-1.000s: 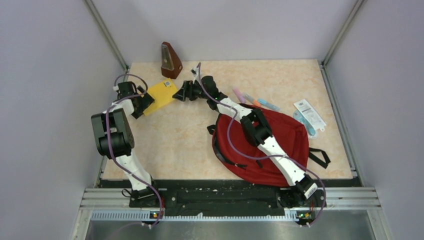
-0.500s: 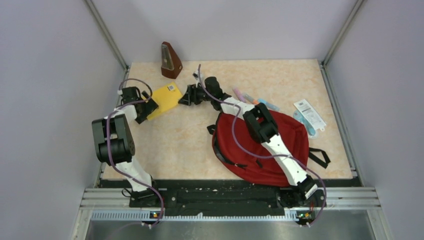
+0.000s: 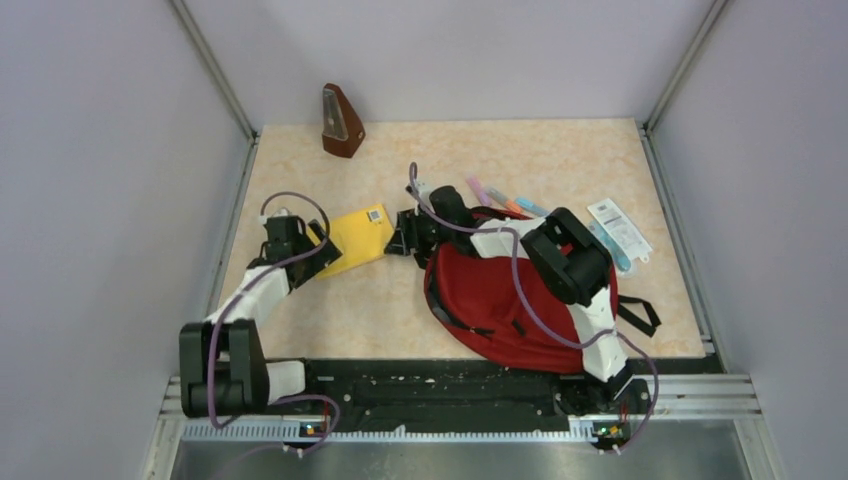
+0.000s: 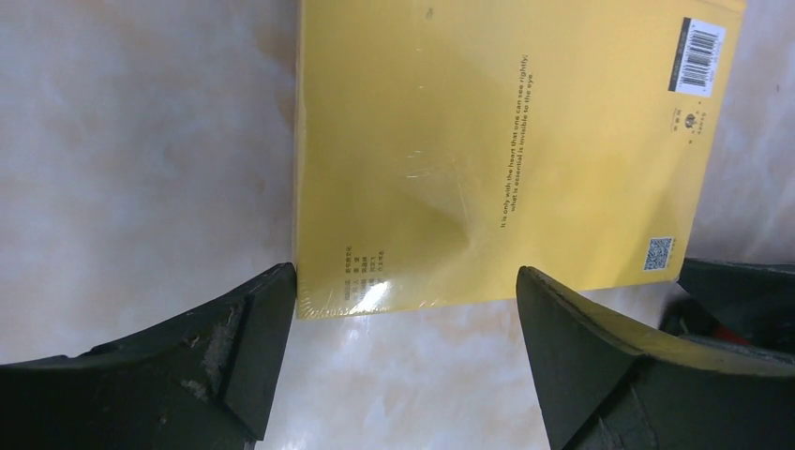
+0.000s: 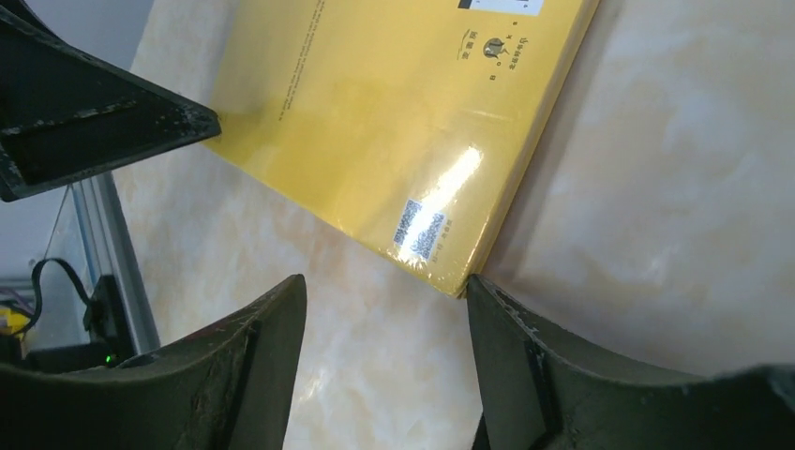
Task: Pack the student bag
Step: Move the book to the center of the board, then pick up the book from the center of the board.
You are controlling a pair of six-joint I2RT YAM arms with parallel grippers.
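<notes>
- The yellow book (image 3: 358, 240) has slid away from the metronome (image 3: 340, 122), toward the near edge and to the right. It now lies just beside the student bag (image 3: 490, 300), and its barcode corner has swung round toward the bag.
- The left gripper (image 3: 320, 252) has come along at the book's left end. Its arm has folded low, with the elbow now down beside the base.
- The right gripper (image 3: 404, 238) has drawn back with the book's right end to the bag's upper left edge. Its elbow has swung to the right across the bag.
</notes>
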